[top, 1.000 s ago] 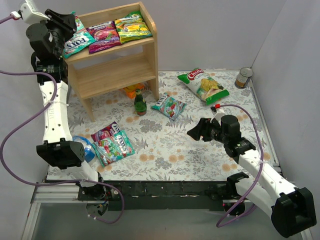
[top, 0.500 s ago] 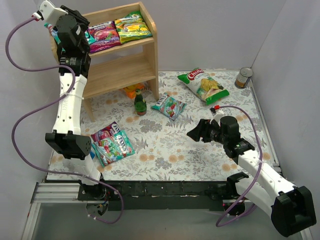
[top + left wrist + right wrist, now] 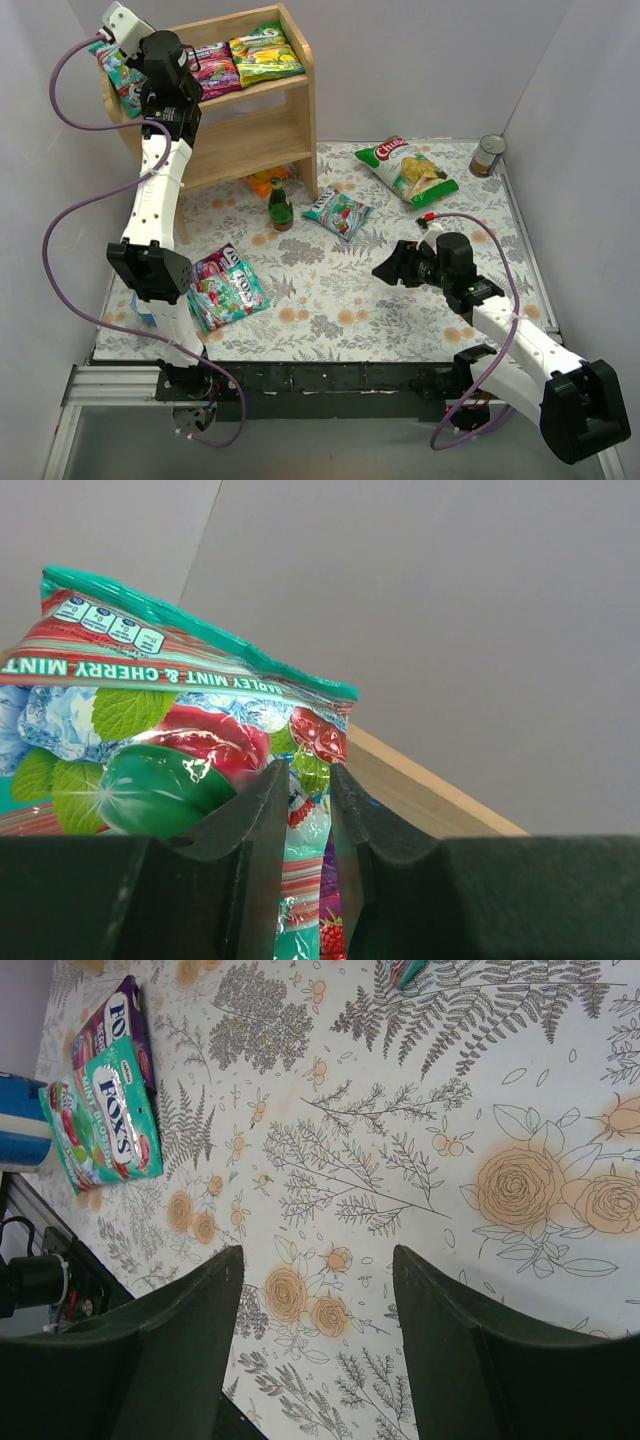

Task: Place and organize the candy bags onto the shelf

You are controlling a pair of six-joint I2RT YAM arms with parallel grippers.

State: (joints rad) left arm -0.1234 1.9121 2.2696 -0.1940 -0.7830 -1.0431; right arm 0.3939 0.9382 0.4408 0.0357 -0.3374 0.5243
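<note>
My left gripper point(image 3: 135, 65) is partly open at a teal-green candy bag point(image 3: 120, 88) over the left end of the wooden shelf's point(image 3: 250, 135) top tier. In the left wrist view the fingers point(image 3: 255, 810) are apart in front of this bag's edge. A magenta bag point(image 3: 212, 66) and a yellow-green bag point(image 3: 265, 52) lie on the top tier. On the table lie a teal bag point(image 3: 338, 212) and a teal bag point(image 3: 232, 295) overlapping a magenta bag point(image 3: 208, 266). My right gripper point(image 3: 387, 268) is open and empty above the cloth point(image 3: 400, 1160).
A white-and-green chip bag point(image 3: 407, 170) and a tin can point(image 3: 487, 155) sit at the back right. A dark bottle point(image 3: 280, 207) stands by the shelf's right leg, with an orange item point(image 3: 265, 184) under the shelf. A blue object point(image 3: 20, 1125) lies near the front left.
My left arm has moved a little right and down at the shelf's top left end. The right arm has barely moved.
</note>
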